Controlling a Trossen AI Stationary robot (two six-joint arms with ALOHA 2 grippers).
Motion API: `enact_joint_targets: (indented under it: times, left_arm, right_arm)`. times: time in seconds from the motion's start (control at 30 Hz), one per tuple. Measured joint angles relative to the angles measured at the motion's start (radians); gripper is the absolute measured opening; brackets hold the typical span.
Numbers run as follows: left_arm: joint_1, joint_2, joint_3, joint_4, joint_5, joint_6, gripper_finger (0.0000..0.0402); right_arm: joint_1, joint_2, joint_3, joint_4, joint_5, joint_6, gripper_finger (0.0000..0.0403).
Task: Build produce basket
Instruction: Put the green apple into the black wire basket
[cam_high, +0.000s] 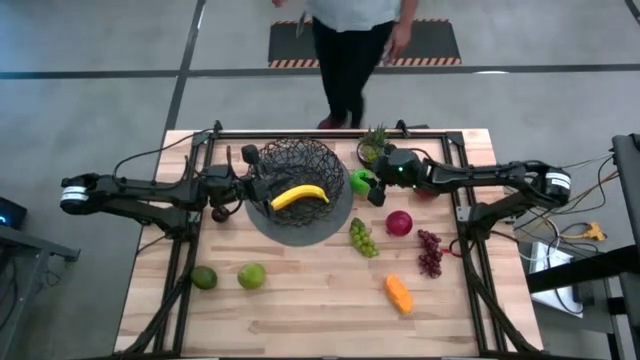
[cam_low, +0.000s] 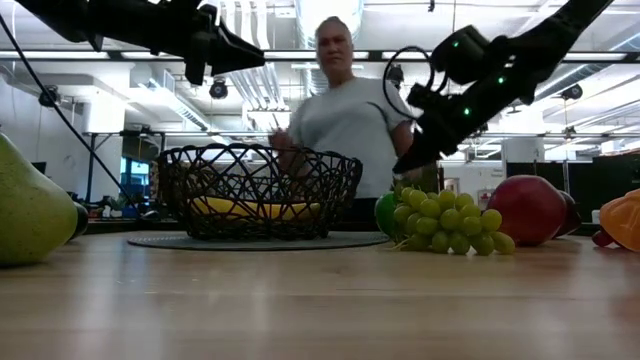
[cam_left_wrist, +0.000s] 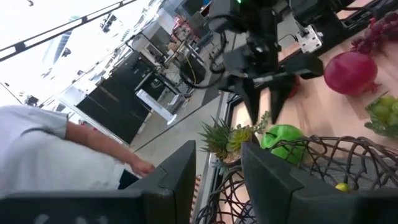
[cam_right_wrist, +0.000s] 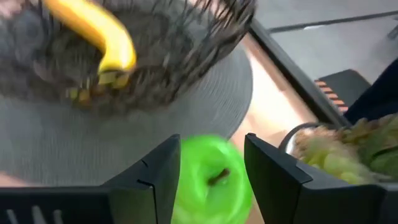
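Observation:
The black wire basket (cam_high: 300, 152) stands on its grey round base (cam_high: 330, 226) at the table's middle far side, and a yellow banana (cam_high: 300, 196) lies inside it. My left gripper (cam_high: 258, 186) hovers open and empty over the basket's left rim, well above it in the low view (cam_low: 250, 55). My right gripper (cam_right_wrist: 211, 149) is open, pointing down over the green apple (cam_right_wrist: 211, 180), which rests on the table beside the base's right edge. Its fingers stand above the apple (cam_low: 386, 212), one on either side, without touching it.
Green grapes (cam_high: 363, 238), a red apple (cam_high: 399, 222), purple grapes (cam_high: 430, 252) and an orange piece (cam_high: 399, 293) lie right of the basket. A green pear (cam_high: 204, 277) and a lime (cam_high: 251, 275) lie near left. A potted plant (cam_high: 373, 145) stands behind the apple. A person (cam_high: 350, 40) stands beyond the far edge.

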Motion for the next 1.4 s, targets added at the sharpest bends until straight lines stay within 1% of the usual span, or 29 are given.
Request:
enact_joint_targets:
  times: [0.2,0.33,0.53,0.73,0.93,0.97,1.2,1.4]
  left_arm:
    - [0.0,0.0,0.0,0.0,0.0,0.018,0.0111]
    - [0.0,0.0,0.0,0.002,0.0,0.024,0.0111]
    - [0.0,0.0,0.0,0.002,0.0,0.026,0.0111]
    - [0.0,0.0,0.0,0.002,0.0,0.026,0.0111]
    - [0.0,0.0,0.0,0.002,0.0,0.026,0.0111]
    - [0.0,0.0,0.0,0.001,0.0,0.026,0.0111]
    - [0.0,0.0,0.0,0.001,0.0,0.019,0.0111]
    - [0.0,0.0,0.0,0.001,0.0,0.018,0.0111]
  right_arm:
    - [-0.001,0.045,0.0,-0.003,-0.006,-0.009,0.0177]
    - [-0.003,0.072,0.0,-0.002,0.039,0.0,0.0167]
    - [-0.008,0.115,0.001,0.029,0.045,0.021,0.0143]
    - [-0.007,0.109,0.0,0.023,0.043,0.031,0.0097]
    - [-0.014,0.096,-0.002,0.003,0.047,0.145,0.0021]
    - [-0.014,0.096,-0.002,0.001,0.047,0.161,0.0015]
    - [-0.012,0.08,-0.002,-0.01,0.038,0.202,0.0008]
    - [-0.012,0.004,-0.003,-0.009,0.012,0.205,0.0008]
